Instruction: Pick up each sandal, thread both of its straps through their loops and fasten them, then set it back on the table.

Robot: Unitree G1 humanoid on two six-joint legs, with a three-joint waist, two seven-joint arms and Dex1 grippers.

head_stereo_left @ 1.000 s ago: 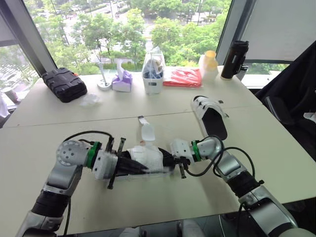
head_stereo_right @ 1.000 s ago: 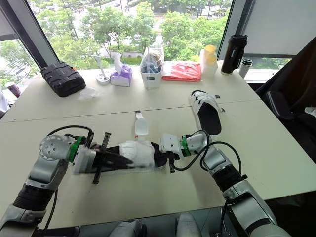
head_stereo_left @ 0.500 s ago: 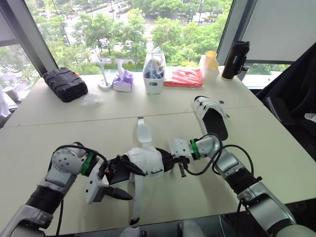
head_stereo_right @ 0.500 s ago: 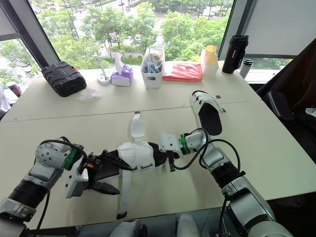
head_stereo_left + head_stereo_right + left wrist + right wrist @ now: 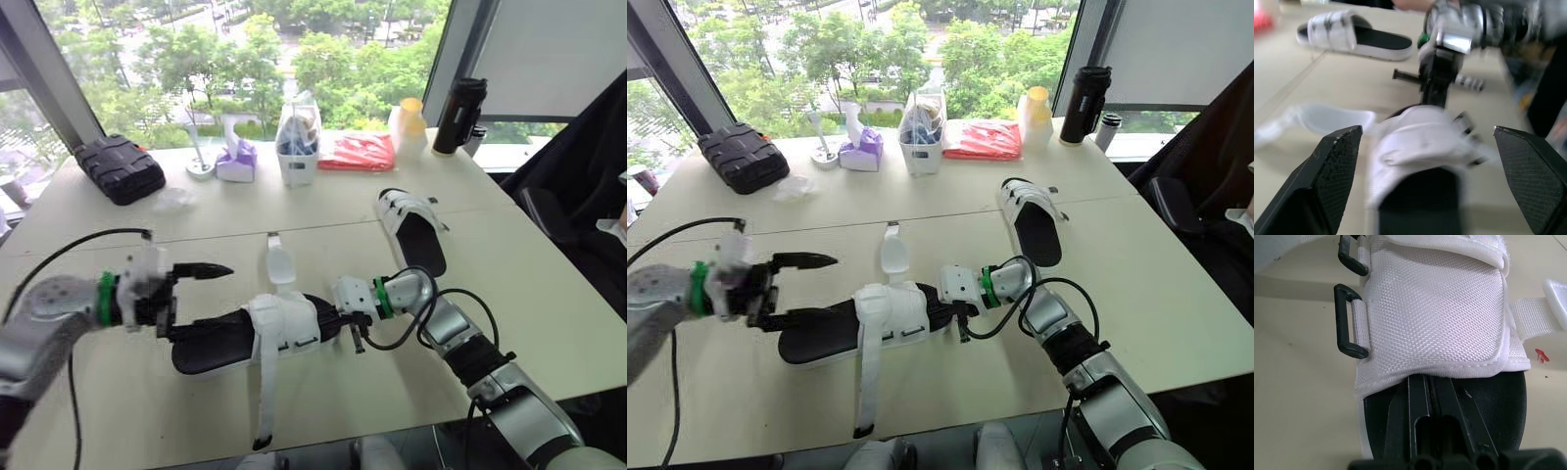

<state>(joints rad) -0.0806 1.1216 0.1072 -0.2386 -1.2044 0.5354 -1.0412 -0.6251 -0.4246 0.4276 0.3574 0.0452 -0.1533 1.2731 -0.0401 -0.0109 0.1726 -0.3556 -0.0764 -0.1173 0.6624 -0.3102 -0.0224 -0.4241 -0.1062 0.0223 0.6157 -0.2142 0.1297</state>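
Observation:
The near sandal (image 5: 284,323), black sole with a white upper, lies on the table (image 5: 118,392) between my arms. One loose strap (image 5: 263,401) trails toward the front edge. A second strap (image 5: 279,264) lies out toward the far side. Its black loops (image 5: 1347,328) hang empty. My right gripper (image 5: 343,315) is shut, its fingers tucked into the toe opening on the footbed (image 5: 1498,396). To the left of the heel, my left gripper (image 5: 194,299) is open and lifted, holding nothing. The second sandal (image 5: 416,230) rests straps-fastened at the right.
Along the window side stand a black case (image 5: 122,166), a tissue box (image 5: 237,160), a white tub of items (image 5: 297,147), a red packet (image 5: 358,152), a yellow-capped bottle (image 5: 409,122) and a black flask (image 5: 456,116). A dark chair (image 5: 578,186) sits beyond the right edge.
My left gripper opened, let go at the sandal, then swung left and up off the table. The strap fell toward the front edge. The right gripper stayed in place.

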